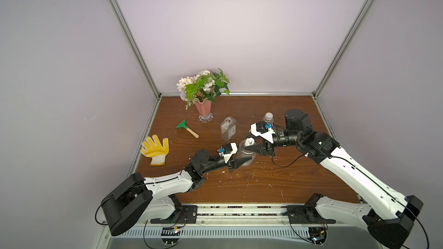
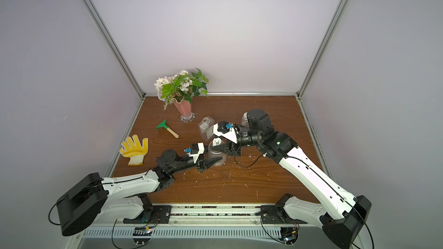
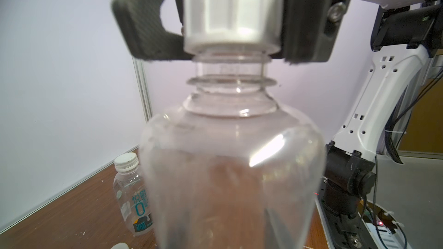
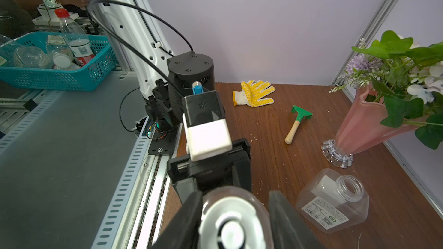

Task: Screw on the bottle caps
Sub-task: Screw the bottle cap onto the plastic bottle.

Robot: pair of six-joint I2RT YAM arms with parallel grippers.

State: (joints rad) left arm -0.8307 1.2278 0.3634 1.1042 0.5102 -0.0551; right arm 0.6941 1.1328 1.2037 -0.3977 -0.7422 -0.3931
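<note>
The brown wooden table (image 1: 239, 188) fills the lower middle of both top views. The right arm (image 1: 347, 164) reaches in from the lower right of the frame and the left arm (image 1: 167, 183) from the lower left, and they meet near the table's centre. A pink vase (image 1: 203, 108) of flowers stands at the upper left of the tabletop. A yellow glove (image 1: 155, 150) lies at the left edge. At the centre the rounded bottle (image 1: 242, 153) is held upright in the air, and the left gripper (image 1: 248, 159) is clamped tight on its lower body. Just above it in the frame the square bottle (image 1: 227, 129) stands with its neck open. A small labelled bottle (image 1: 268, 117) with its white cap (image 3: 126, 161) already on sits up and to the right, partly behind the right wrist. A green rake (image 1: 187, 128) with a wooden handle lies between the vase and the glove. The right gripper (image 3: 236, 44) has its jaws part open around the ribbed cap (image 3: 230, 13). That cap rests on top of the rounded bottle's neck, with bare thread showing below its rim.
</note>
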